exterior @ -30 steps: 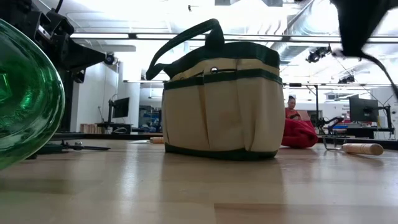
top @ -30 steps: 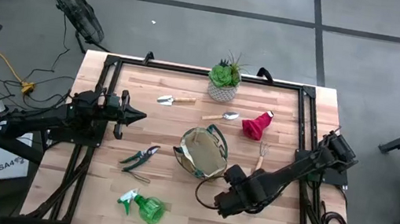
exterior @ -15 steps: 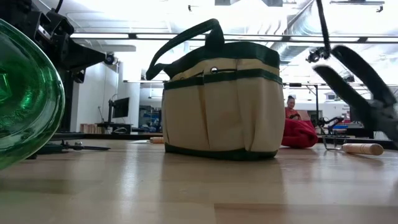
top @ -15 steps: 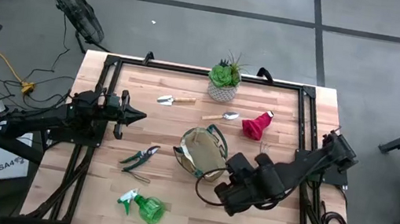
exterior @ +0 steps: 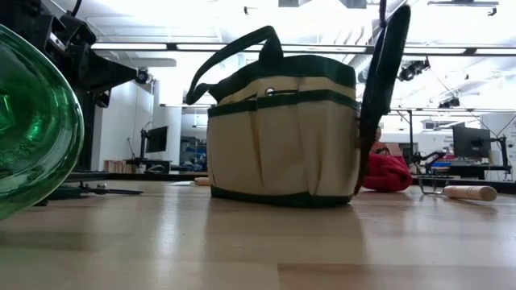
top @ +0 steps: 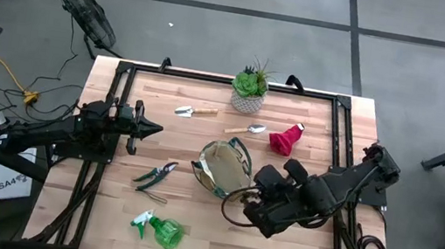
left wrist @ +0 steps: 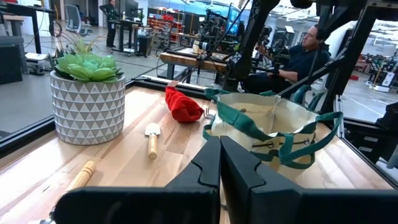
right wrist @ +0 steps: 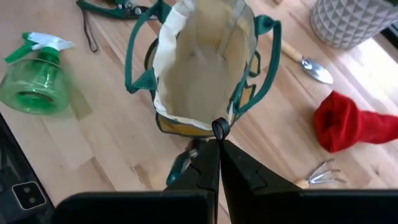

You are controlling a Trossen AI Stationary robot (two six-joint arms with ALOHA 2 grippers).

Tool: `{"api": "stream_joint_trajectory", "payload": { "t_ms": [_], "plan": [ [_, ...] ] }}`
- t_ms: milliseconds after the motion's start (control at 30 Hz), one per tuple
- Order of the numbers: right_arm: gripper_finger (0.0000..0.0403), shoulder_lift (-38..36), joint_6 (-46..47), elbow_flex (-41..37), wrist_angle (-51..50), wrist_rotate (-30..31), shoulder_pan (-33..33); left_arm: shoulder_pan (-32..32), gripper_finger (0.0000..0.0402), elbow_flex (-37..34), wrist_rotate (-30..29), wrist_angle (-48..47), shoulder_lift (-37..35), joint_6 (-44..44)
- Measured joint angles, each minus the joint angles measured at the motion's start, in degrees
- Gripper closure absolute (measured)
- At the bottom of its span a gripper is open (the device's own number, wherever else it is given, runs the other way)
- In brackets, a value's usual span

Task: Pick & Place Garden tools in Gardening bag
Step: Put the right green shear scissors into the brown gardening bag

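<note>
Gardening bag shows no legible label; tool hanging from right gripper, fingers together, touches it.

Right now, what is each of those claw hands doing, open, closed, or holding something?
Left gripper: fingers closed, holding nothing.
Right gripper: fingers closed, holding a tool by its cord, beside the gardening bag.

The gardening bag stands mid-tabletop. The right gripper is just beside it; pruning shears and spray bottle lie on its opposite side.
</note>
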Motion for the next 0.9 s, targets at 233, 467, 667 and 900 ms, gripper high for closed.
{"api": "stream_joint_trajectory", "payload": {
  "t_ms": [233,467,667,900],
  "plan": [
    [0.0400,-2.3,-2.9,0.0,2.3,1.5,1.2,0.0,0.0402,0.0,0.0,0.0,0.0,0.0],
    [0.0400,-4.6,-5.7,0.0,7.0,3.1,2.8,0.0,0.0402,0.0,0.0,0.0,0.0,0.0],
    [0.0400,-6.3,-10.9,0.0,13.5,3.8,3.5,0.0,0.0402,0.0,0.0,0.0,0.0,0.0],
    [0.0400,-7.6,-14.9,0.0,17.7,5.0,3.5,0.0,0.0402,0.0,0.0,0.0,0.0,0.0]
  ]
}}
